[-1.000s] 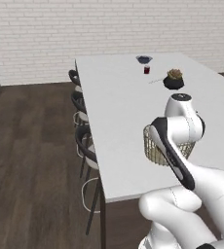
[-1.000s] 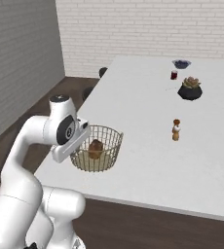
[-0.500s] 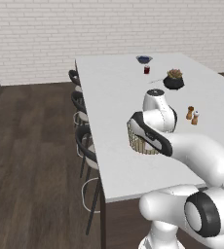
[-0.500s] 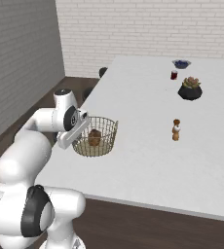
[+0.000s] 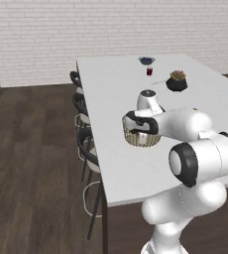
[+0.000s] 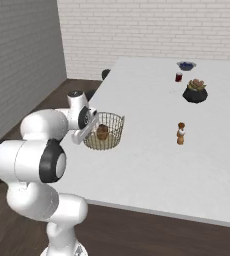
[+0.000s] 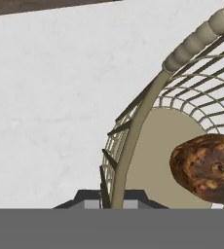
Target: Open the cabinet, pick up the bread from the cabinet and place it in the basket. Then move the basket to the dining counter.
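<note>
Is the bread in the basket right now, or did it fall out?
In. The bread lies on the floor of the basket, inside its mesh wall; the right base view shows it there too.

white dining counter [image 6: 152, 165], basket [image 6: 105, 131], potted plant [image 6: 195, 91], cup [image 6: 178, 77]

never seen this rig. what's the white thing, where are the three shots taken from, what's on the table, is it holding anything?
It's a white robot arm on a driving base, in a rendered kitchen. Two shots come from cameras on the base, behind the arm to its left and right. The third looks along the tool itself.

The tool is shut on the wall of a basket with bread inside, at the white dining counter. Whether the basket's bottom touches the top, I can't tell.

Also there: a potted plant, a red cup, a blue bowl and two small shakers.
</note>
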{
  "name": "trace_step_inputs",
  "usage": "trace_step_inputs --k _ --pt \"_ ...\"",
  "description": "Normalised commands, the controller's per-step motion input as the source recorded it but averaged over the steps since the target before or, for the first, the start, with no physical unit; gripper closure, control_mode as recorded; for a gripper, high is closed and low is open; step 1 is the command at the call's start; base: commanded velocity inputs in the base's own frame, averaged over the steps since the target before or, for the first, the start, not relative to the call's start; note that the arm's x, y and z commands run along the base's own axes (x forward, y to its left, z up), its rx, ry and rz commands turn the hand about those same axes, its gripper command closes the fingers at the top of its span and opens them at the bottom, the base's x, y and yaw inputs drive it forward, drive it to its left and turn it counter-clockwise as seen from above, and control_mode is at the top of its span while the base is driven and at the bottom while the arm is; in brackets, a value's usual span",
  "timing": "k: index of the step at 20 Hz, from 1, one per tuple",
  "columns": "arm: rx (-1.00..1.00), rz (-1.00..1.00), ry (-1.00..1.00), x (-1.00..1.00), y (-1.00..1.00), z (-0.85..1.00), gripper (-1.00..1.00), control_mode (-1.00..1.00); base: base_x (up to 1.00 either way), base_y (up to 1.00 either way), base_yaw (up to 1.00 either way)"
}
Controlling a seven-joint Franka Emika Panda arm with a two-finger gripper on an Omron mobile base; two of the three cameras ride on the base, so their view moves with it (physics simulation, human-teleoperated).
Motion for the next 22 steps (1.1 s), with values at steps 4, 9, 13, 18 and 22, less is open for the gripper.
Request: trace_step_inputs --k 4,9,13,18,22 --pt "-0.05 0.0 -0.09 0.84 0.0 -0.39 1.0 -1.0 0.0 0.0 0.0" --pt "-0.02 0.0 0.0 0.88 0.0 -0.39 1.0 -1.0 0.0 0.0 0.0" --pt "0.0 0.0 0.02 0.58 -0.02 -0.45 1.0 -1.0 0.0 0.0 0.0" --pt "0.0 0.0 0.06 0.57 0.0 -0.46 1.0 -1.0 0.0 0.0 0.0" --pt "0.0 0.0 0.0 0.03 0.0 -0.64 -1.0 -1.0 0.0 0.0 0.0"
